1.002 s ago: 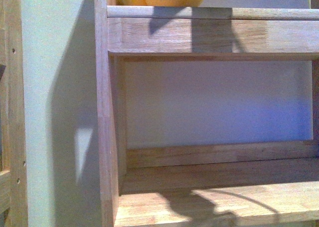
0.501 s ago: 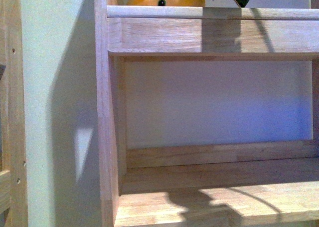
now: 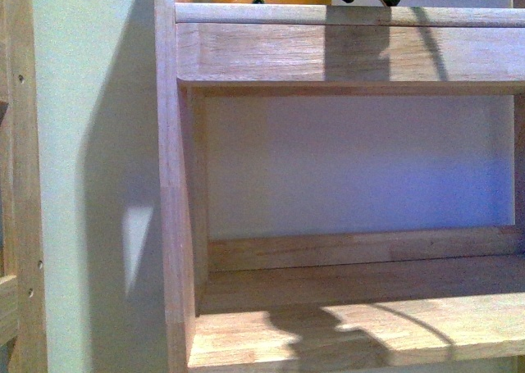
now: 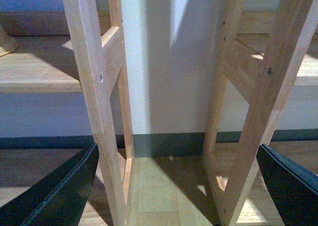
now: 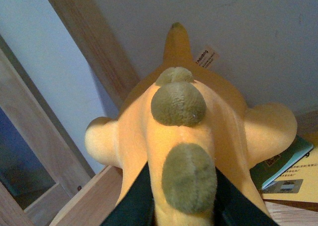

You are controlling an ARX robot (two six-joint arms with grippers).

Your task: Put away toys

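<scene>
Right tool (image 5: 181, 206) is clamping my orange-yellow plush animal (image 5: 184, 136) on both flanks atop the wooden shelf (image 3: 344, 49); left tool (image 4: 179, 186) is hanging apart.

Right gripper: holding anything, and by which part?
Yes: the right gripper clamps the orange plush toy across its body, below the green spots. Left gripper is open, empty.

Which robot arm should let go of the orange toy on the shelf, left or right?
Right. The right gripper is shut on the orange plush toy at the top shelf. The left gripper is open, held back in front of the wooden frames.
</scene>
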